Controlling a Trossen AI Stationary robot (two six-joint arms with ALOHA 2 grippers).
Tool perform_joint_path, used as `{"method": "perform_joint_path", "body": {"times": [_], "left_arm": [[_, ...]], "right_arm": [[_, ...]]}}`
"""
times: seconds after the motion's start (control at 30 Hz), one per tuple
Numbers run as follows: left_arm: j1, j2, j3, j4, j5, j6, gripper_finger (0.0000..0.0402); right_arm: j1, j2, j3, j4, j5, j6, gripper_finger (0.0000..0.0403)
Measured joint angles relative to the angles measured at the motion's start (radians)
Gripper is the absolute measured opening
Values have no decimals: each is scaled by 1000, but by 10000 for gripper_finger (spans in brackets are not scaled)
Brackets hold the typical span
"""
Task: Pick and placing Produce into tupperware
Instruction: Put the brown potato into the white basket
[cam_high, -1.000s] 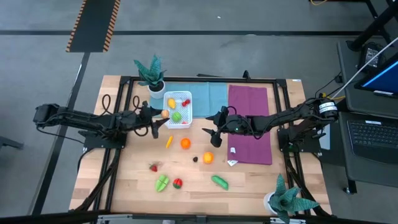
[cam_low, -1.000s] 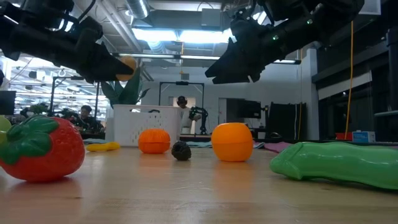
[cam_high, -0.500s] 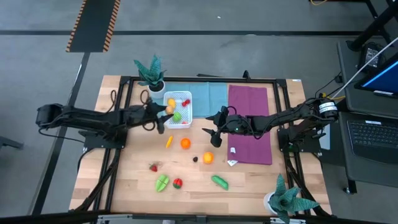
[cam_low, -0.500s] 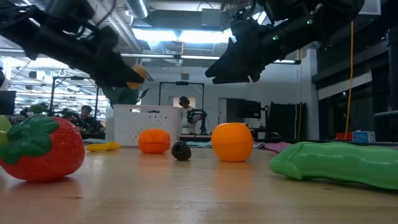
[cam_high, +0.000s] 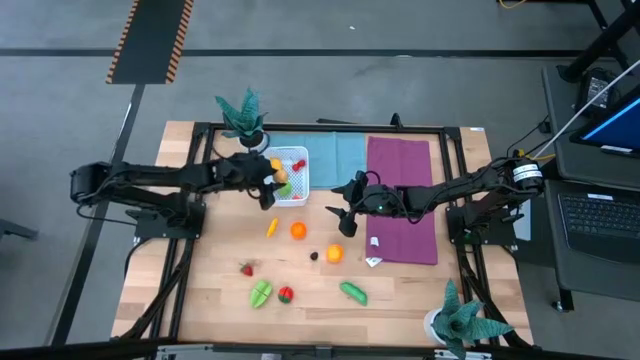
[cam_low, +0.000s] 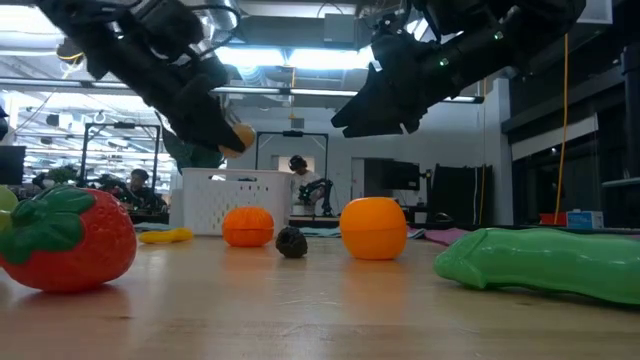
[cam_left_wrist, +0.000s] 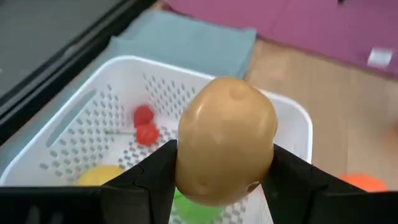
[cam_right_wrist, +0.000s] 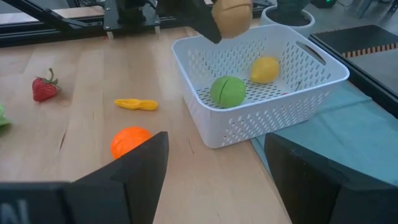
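the left gripper (cam_left_wrist: 225, 186), clamped on the potato (cam_left_wrist: 226, 148), has swung over the tupperware (cam_left_wrist: 87, 109), ready to drop; right gripper (cam_high: 343, 215) waits agape.

Two slim black jointed arms, with a white band on the right arm (cam_high: 521, 172).

1. Teal cloth (cam_high: 335, 152) flat at table's far edge.
2. Purple cloth (cam_high: 400, 198) beside it, touching.
3. Potted plant (cam_high: 243, 118) at far left corner.
4. Second plant (cam_high: 462, 322) at near right corner.
5. Laptop (cam_high: 600, 215) off table, right.
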Motion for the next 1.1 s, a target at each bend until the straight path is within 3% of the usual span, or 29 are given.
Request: {"method": "perform_joint_path", "body": {"times": [0.43, 0.7, 1.1], "left_arm": [[0, 180, 238, -382, 69, 104, 188], [0, 270, 319, -471, 108, 143, 188], [0, 298, 322, -455, 108, 144, 188]], "right_arm": [[0, 0, 0, 0, -1, 2, 267], [0, 0, 0, -7, -1, 2, 267], [0, 0, 0, -21, -1, 3, 267]]}}
